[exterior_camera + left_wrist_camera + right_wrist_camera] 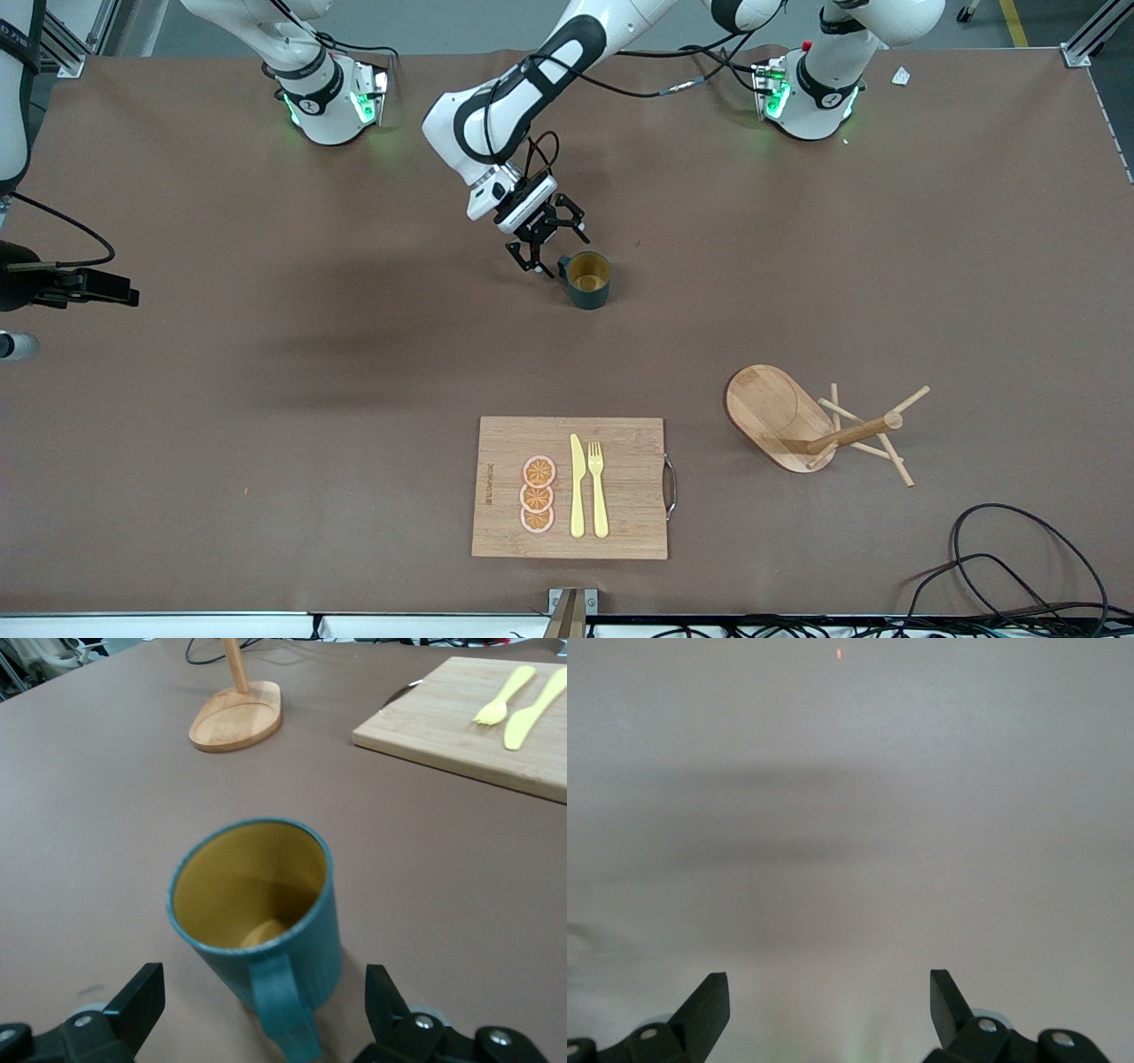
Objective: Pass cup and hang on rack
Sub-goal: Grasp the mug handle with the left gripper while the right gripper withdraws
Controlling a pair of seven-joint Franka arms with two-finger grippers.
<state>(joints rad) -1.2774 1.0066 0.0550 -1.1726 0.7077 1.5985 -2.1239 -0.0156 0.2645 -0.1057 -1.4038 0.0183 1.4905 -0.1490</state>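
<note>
Left gripper: jaws wide, straddling cup handle for your grasp | right gripper: waits, jaws open, empty | rack: upright on surface.

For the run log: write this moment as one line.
left gripper: open, at teal mug handle | mug: upright on table | right gripper: open, waiting | mug tree: no mug hung

The cutting board carries a dark branded mark along one edge, too small to read.
</note>
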